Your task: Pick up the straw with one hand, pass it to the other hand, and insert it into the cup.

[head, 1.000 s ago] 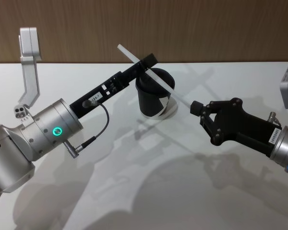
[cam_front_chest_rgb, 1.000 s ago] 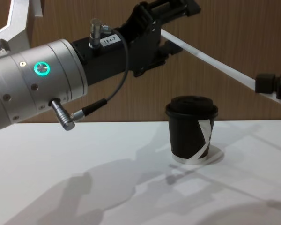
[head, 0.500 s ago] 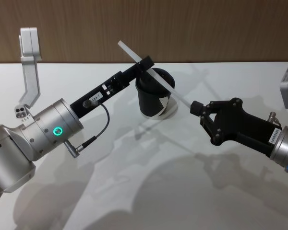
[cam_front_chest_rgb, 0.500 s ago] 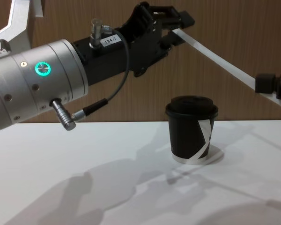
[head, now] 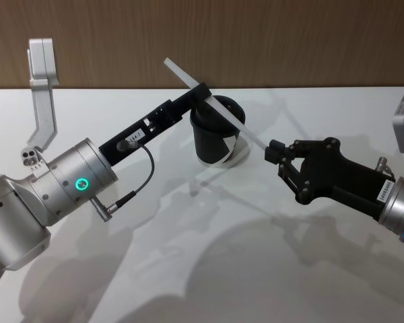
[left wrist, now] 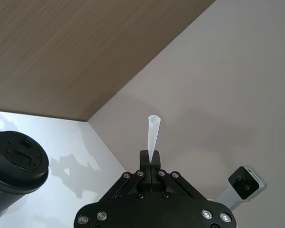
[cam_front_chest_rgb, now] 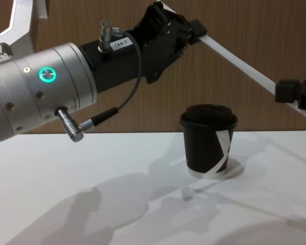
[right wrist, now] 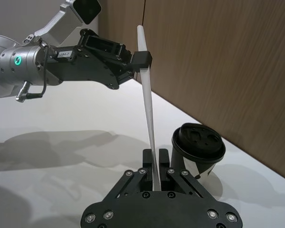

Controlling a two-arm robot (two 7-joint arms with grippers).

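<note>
Bright, even light comes from overhead. Soft, overlapping grey shadows of the left arm point(head: 60, 192), the right arm point(head: 398, 205) and the straw point(head: 222, 111) spread across the white table point(head: 188, 286), which carries a faint sheen.

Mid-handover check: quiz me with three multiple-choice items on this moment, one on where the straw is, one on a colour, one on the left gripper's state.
1. Where is the straw?
A. Flat on the table.
B. In the air, slanting between the left gripper and the right gripper.
C. Standing in the cup.

2. What colour is the lid of the cup?
A. Black.
B. White.
C. Red.

3. What is the left gripper doing?
A. Open, away from the straw.
B. Shut on the cup.
C. Shut on the straw.

Answers: 1 B, the chest view shows it slanting above the cup, held near each end. 2 A, the lid is as dark as the cup's body. 3 C, the left wrist view shows its fingers closed around the straw.
</note>
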